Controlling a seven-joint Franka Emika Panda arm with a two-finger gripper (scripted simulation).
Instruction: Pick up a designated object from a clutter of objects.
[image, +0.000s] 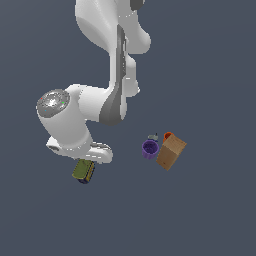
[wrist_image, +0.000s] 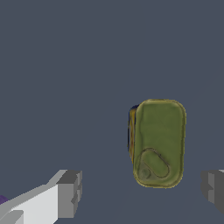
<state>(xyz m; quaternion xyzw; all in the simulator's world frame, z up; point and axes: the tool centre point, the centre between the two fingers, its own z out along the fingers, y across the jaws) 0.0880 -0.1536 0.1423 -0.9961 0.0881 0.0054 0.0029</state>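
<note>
One rounded-rectangular tin (wrist_image: 159, 142) — matte olive top, blocky grey fingers (wrist_image: 70, 192) apart

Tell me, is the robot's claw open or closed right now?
Open. In the wrist view the gripper has its two fingers far apart, one on each side of the green-topped tin, and neither touches it.

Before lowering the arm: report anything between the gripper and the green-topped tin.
Nothing visible. The olive-green-topped rounded tin lies clear between the open gripper fingers; the purple cup and tan cardboard box sit well aside.
</note>
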